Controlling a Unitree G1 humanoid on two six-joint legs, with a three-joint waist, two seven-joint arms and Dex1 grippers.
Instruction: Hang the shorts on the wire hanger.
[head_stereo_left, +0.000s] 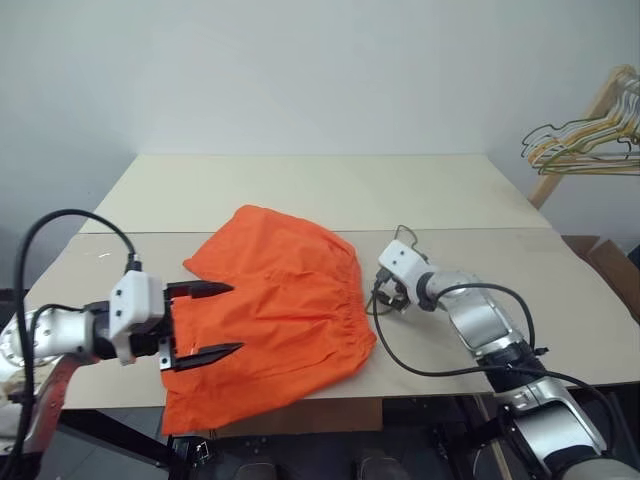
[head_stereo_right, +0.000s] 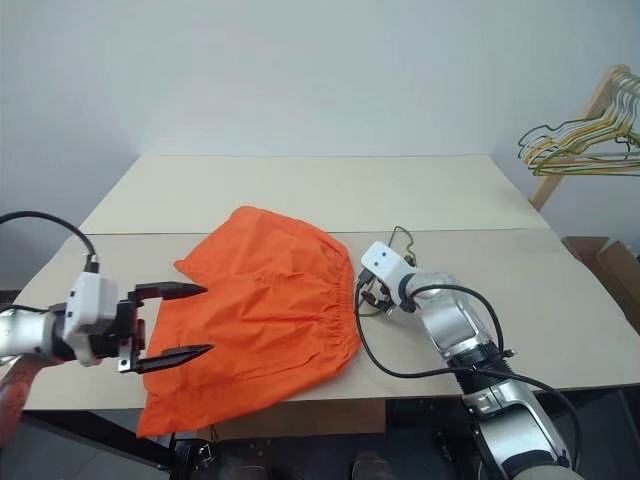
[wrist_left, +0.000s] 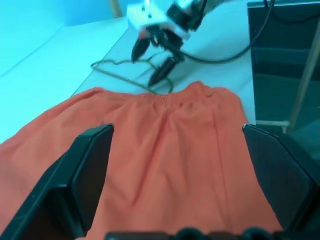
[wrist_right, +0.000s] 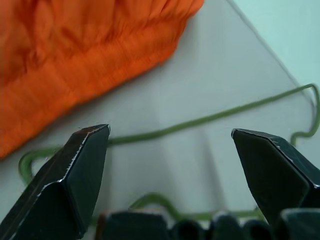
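Your shorts (head_stereo_left: 275, 305) lie flat on the surface (head_stereo_left: 300, 185), one leg hanging off the near edge; the wire hanger (wrist_right: 210, 120) lies just beside the waistband. Left gripper (head_stereo_left: 205, 322) and right gripper (wrist_left: 157, 62) both gape wide, empty (thin wire may slip the fingers, or fabric slide off)

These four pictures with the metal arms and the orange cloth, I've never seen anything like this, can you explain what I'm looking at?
It is a two-armed robot. Two pictures come from cameras in its head, looking down over a pale table. The other two come from cameras on each wrist, looking along the black fingers. Orange shorts lie flat on the table, with a thin wire hanger beside their waistband. The left gripper hovers open over the shorts; the right gripper is open above the hanger. Neither holds anything. More hangers hang on a wooden rack at the far right.
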